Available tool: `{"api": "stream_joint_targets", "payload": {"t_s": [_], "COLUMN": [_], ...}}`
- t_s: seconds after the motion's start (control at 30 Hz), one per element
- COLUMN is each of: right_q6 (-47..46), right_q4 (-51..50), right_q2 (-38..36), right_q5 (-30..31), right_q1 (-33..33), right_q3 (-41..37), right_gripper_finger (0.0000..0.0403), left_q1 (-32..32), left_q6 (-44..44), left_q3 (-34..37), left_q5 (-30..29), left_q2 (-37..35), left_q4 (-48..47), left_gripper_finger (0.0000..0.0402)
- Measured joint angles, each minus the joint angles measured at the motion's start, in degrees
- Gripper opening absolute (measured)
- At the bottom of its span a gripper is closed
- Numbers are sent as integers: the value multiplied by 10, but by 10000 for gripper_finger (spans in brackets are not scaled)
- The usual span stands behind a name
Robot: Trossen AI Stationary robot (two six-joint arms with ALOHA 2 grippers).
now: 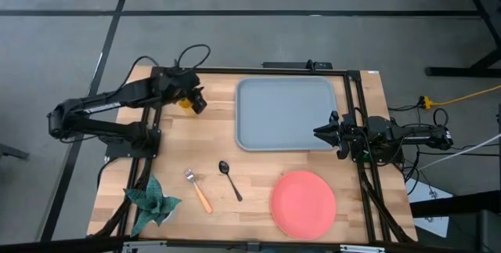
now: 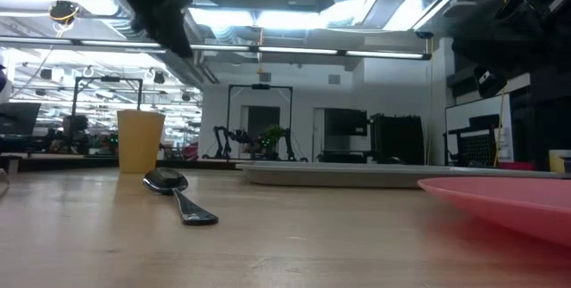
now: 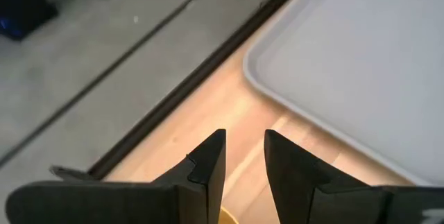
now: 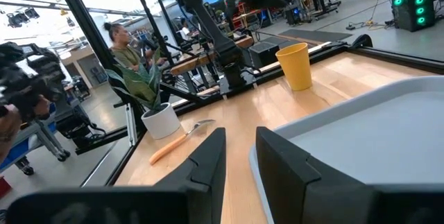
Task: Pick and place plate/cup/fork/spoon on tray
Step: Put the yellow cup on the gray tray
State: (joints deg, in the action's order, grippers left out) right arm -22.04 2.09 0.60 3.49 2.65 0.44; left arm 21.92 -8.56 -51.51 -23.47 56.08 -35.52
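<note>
The yellow cup (image 1: 185, 104) stands upright on the table left of the grey-blue tray (image 1: 286, 114); it also shows in the low view (image 2: 140, 141). My left gripper (image 1: 199, 104) hovers above the cup, open by a narrow gap (image 3: 244, 148), with the cup's rim (image 3: 229, 218) well below its fingers. The dark spoon (image 1: 229, 179) and the orange-handled fork (image 1: 199, 190) lie flat near the front. The pink plate (image 1: 303, 204) lies at the front right. My right gripper (image 1: 319, 132) waits at the tray's right edge, open by a narrow gap (image 4: 240, 144).
A potted plant (image 1: 153, 202) stands at the table's front left corner. Black frame rails (image 1: 356, 104) run along the table's sides and far edge. A person (image 4: 125, 50) stands in the room beyond the table's left side.
</note>
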Motion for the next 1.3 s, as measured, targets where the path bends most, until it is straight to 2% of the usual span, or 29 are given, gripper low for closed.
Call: {"api": "stream_joint_targets", "payload": {"t_s": [0.2,0.33,0.57,0.73,0.8,0.97,1.17,1.3], "right_q6": [0,2,2,2,2,2,2,2], "right_q4": [0,0,0,0,0,0,0,0], "right_q2": [0,0,0,0,0,0,0,0], "right_q5": [0,0,0,0,0,0,0,0], "right_q1": [0,0,0,0,0,0,0,0], "right_q3": [0,0,0,0,0,0,0,0], "right_gripper_finger": [86,86,86,86,86,86,86,86], "left_q1": [91,130,141,141,141,140,127,108], "left_q6": [1,1,51,146,155,114,59,-22], "left_q3": [0,0,0,0,0,0,0,0], "left_q5": [68,114,140,140,142,161,161,144], "left_q2": [40,52,50,51,50,50,62,77], "left_q4": [-21,-32,-31,-42,-66,-114,-125,-127], "left_gripper_finger": [94,94,94,94,94,94,94,94]}}
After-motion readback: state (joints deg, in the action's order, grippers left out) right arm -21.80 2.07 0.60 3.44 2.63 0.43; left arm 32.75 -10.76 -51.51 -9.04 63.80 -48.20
